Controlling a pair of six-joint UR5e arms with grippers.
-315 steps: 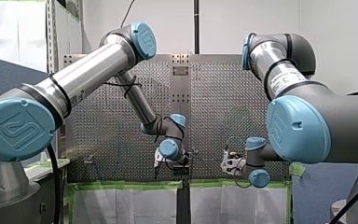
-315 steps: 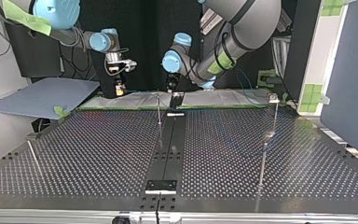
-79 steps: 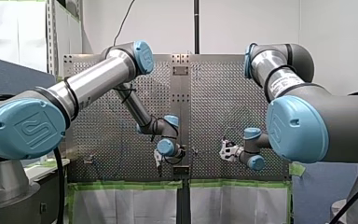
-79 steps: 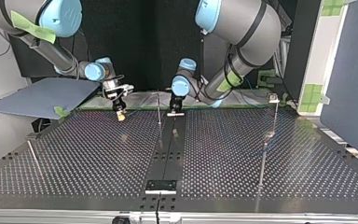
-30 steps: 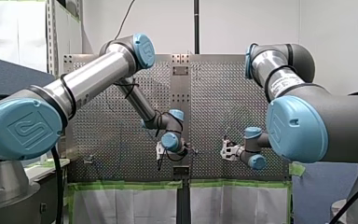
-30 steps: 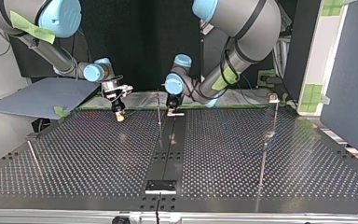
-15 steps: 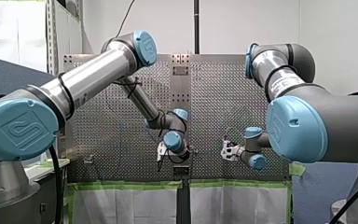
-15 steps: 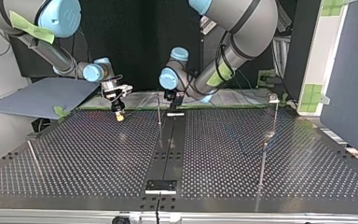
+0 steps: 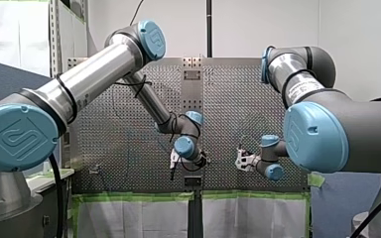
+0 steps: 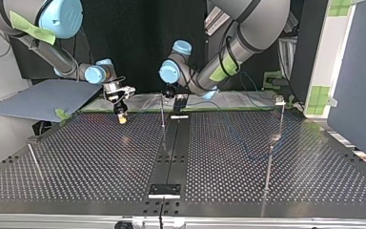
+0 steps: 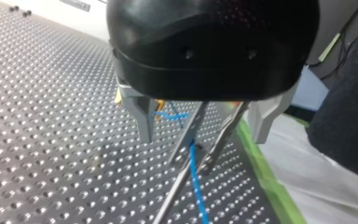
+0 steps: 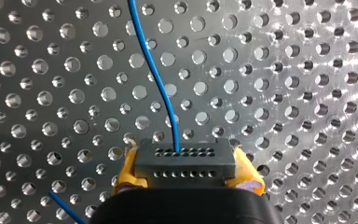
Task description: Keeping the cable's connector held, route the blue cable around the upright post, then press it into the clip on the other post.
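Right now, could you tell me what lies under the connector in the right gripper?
Only the perforated table shows beneath the connector, the blue cable running out across it; the patch directly below is hidden.

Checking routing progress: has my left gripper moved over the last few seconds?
Yes. In the top view my left gripper has lifted and shifted left, toward the thin upright post.

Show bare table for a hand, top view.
Free: perforated metal table between slanted thin rod and black centre strip. Crowded: far edge, my open left gripper by thin upright post and blue cable; my right gripper holding grey connector.
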